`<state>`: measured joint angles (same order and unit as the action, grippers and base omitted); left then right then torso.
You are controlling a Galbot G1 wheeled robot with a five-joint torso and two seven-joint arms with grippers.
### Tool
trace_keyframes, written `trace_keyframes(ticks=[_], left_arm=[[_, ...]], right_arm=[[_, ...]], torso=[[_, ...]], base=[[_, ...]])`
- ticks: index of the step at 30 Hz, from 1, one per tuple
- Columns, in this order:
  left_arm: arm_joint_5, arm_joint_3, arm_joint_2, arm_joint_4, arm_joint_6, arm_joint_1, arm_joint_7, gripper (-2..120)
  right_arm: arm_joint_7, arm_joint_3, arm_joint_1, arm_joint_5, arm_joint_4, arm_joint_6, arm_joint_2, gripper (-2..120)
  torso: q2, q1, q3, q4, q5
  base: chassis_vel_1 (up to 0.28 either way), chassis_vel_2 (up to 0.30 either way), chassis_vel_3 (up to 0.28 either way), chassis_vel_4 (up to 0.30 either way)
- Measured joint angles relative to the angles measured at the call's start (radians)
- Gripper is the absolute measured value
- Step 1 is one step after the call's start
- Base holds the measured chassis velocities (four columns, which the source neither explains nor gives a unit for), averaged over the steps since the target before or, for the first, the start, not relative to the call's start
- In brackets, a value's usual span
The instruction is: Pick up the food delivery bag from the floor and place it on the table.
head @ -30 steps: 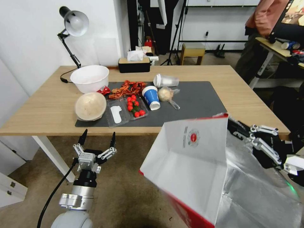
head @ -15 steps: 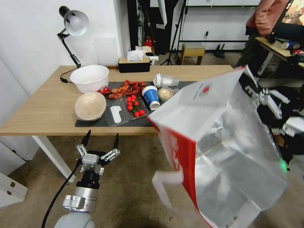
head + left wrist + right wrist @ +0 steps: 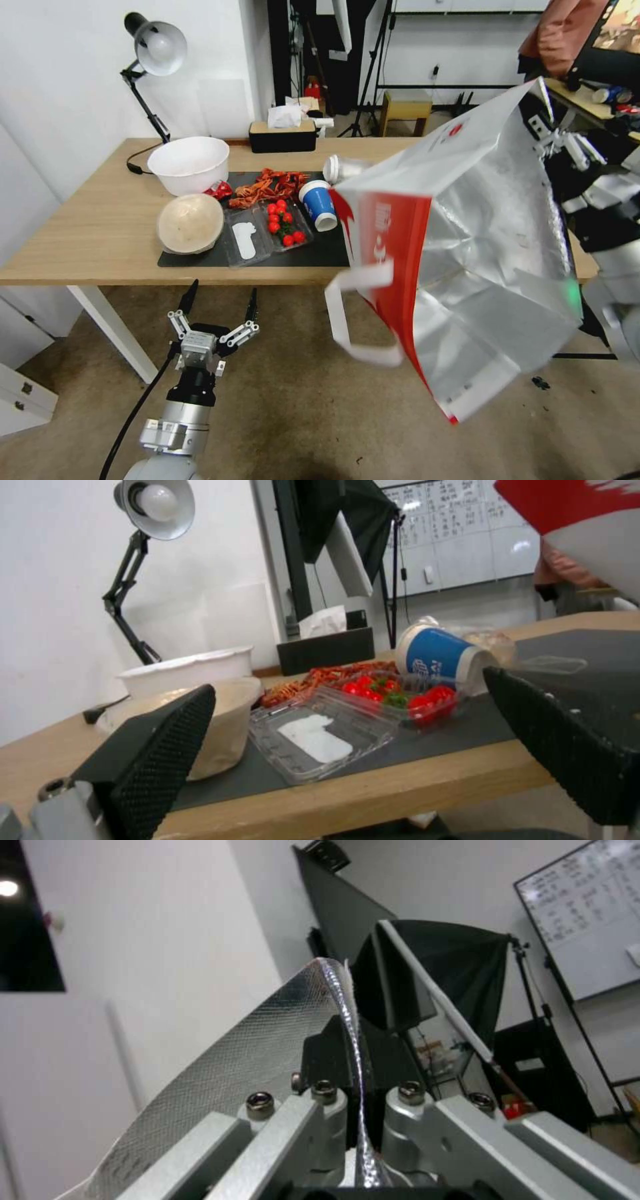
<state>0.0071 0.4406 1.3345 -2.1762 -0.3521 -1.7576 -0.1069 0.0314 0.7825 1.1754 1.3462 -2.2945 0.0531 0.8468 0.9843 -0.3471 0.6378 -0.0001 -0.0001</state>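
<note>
The right claw (image 3: 543,127), clamped on the foil rim of the boxy white-and-red paper delivery bag (image 3: 467,267), holds it tilted above the light-wood bench (image 3: 100,227)'s right end, while the left claw (image 3: 220,303) hangs with fingers apart below the bench's front edge.

The food delivery bag (image 3: 467,220) showed crinkled, shiny foil lining and matt paper; the table (image 3: 100,227) was smooth pale wood under a matt mat (image 3: 320,250)

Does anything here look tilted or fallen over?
Yes. The food delivery bag hangs steeply tilted from the right tool, which pinches its rim. A blue cup lies tipped over on the table.
</note>
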Motion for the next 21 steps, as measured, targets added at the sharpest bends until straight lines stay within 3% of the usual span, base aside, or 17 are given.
trace_keyframes(ticks=[9, 21], left_arm=[[0.016, 0.003, 0.009, 0.003, 0.0, -0.014, 0.0, 100], [0.02, 0.002, 0.009, 0.01, 0.0, -0.011, -0.001, 100]], right_arm=[[0.058, -0.085, -0.119, 0.008, 0.125, -0.027, 0.068, 0], [0.088, -0.043, -0.128, 0.001, 0.198, -0.039, 0.022, 0]], torso=[[0.0, 0.0, 0.0, 0.0002, 0.0001], [-0.001, 0.0, 0.0, 0.0, 0.0]], base=[[0.0, 0.0, 0.0, 0.0], [0.0, 0.0, 0.0, 0.0]])
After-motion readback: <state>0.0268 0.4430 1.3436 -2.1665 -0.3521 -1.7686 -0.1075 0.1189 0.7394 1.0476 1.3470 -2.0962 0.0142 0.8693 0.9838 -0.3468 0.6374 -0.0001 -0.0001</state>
